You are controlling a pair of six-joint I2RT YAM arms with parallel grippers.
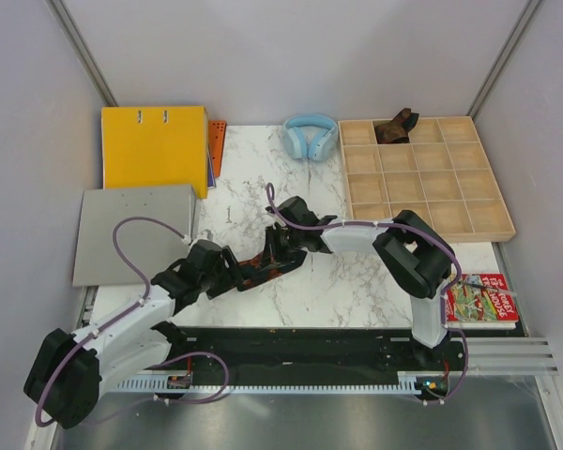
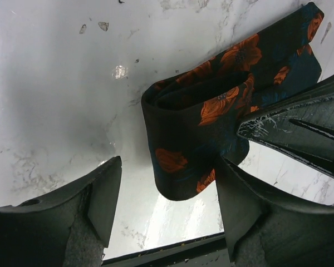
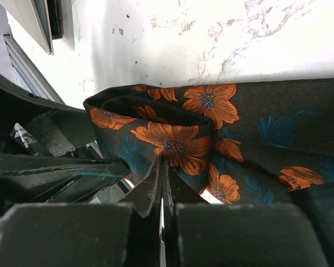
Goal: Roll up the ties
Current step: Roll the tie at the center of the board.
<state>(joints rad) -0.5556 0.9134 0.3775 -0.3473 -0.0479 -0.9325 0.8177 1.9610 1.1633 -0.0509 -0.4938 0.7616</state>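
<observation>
Top view: the floral tie (image 1: 259, 266) lies on the surface (image 1: 310, 291), mid-table. A brown tie (image 1: 395, 127) sits in the top row of the tray (image 1: 432, 183).

Left wrist: the left gripper (image 2: 167, 200) stands open around the floral tie's folded end.

Right wrist: the right gripper (image 3: 162, 186) is clamped on that fold.

The left tool (image 2: 167, 186) and right tool (image 3: 162, 186) are matt black; white arm links (image 1: 131, 330) carry looping purple cables (image 1: 155, 220).
</observation>
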